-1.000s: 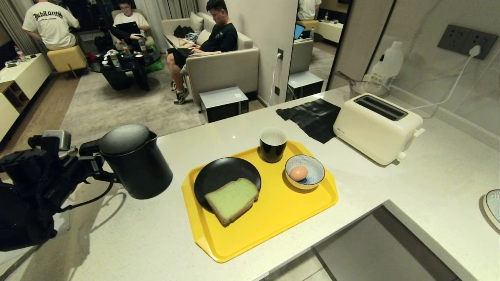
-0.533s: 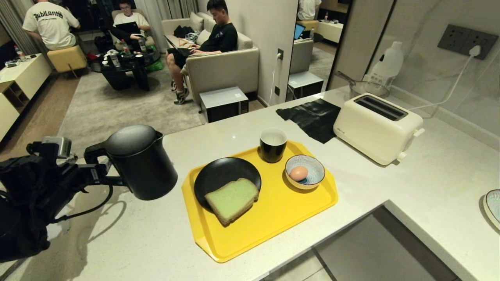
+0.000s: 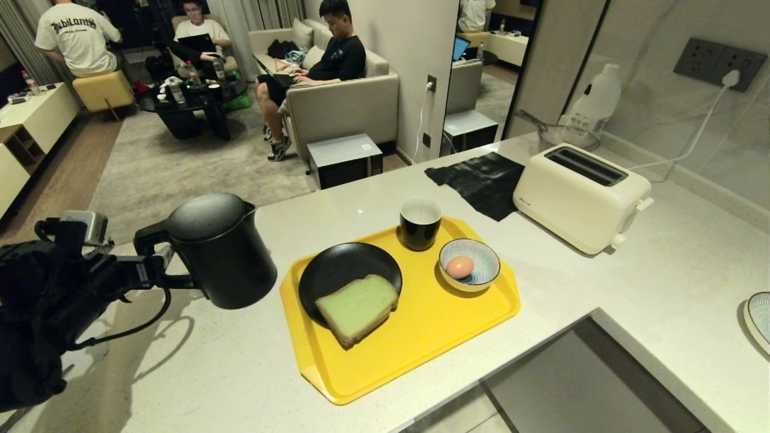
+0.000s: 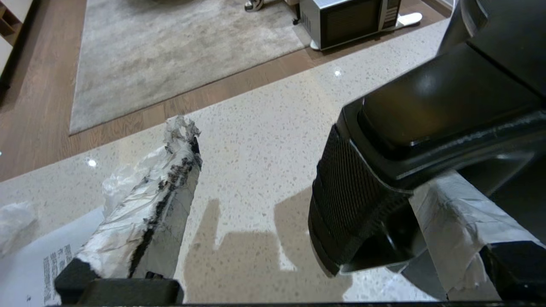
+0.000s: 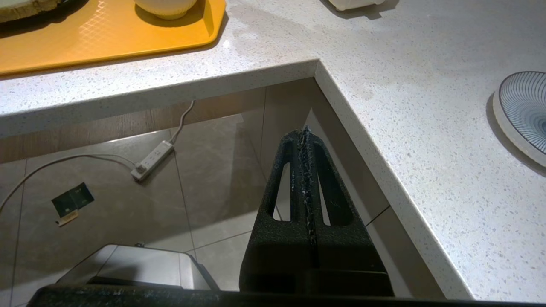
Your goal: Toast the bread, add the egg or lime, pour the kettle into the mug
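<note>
The left arm reaches in level from the left side, its left gripper spread wide, fingers parted and clamping nothing. The right arm hangs low off to the right, its right gripper pressed tight together, fingertips meeting, pointing forward.

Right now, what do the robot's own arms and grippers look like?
The left arm is bulky and black, with a silver-grey camera block on the wrist and a thin black cable looping below. The left gripper has fingers wrapped in crinkled, frayed white tape. The right gripper is rough black, its tapered fingers slotted.
</note>
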Robot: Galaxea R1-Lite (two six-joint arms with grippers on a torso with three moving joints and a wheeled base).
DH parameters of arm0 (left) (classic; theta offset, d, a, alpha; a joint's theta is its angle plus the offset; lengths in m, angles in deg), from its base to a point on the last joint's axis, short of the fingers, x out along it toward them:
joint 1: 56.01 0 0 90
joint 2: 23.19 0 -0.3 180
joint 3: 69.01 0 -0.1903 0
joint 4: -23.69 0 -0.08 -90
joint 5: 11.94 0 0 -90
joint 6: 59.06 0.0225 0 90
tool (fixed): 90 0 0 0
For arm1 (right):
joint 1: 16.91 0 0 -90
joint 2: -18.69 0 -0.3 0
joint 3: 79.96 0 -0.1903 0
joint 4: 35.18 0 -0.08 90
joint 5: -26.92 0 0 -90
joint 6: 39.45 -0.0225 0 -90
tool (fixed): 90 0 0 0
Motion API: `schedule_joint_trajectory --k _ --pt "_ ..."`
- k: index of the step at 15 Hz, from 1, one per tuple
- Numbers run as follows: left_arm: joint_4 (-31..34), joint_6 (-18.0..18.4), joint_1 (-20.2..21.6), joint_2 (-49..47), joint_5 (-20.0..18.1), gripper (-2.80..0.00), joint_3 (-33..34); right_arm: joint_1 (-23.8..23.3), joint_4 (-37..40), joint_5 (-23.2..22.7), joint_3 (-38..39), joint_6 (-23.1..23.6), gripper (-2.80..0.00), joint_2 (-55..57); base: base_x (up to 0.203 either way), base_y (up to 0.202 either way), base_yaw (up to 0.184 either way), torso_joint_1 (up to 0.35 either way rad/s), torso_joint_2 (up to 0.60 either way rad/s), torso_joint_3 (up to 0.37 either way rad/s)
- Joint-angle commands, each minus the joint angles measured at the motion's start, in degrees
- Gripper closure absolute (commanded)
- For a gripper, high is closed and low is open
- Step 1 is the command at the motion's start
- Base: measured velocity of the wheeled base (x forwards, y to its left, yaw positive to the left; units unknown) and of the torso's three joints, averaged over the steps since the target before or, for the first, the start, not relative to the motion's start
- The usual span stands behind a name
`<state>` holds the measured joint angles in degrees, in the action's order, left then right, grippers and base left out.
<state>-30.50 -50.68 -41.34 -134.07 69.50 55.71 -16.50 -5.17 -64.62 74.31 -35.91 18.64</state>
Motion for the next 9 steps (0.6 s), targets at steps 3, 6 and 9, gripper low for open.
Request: schedule_joint_trajectory --k 3,6,9 --pt "1.7 1.4 0.2 0.3 0.0 -2.80 1.9 0.0 0.1 0.0 0.0 0.1 0.00 0.0 0.000 0.000 0.000 0.000 0.00 0.000" --pt "2.2 1.5 0.0 0.6 -0.1 -2.80 2.4 0.0 0.0 0.0 0.0 0.1 0.00 0.0 0.000 0.000 0.000 0.000 0.00 0.000" --pt "3.2 1.7 0.0 1.1 -0.1 -2.80 2.8 0.0 0.0 0.0 0.0 0.1 0.00 0.0 0.000 0.000 0.000 0.000 0.00 0.000"
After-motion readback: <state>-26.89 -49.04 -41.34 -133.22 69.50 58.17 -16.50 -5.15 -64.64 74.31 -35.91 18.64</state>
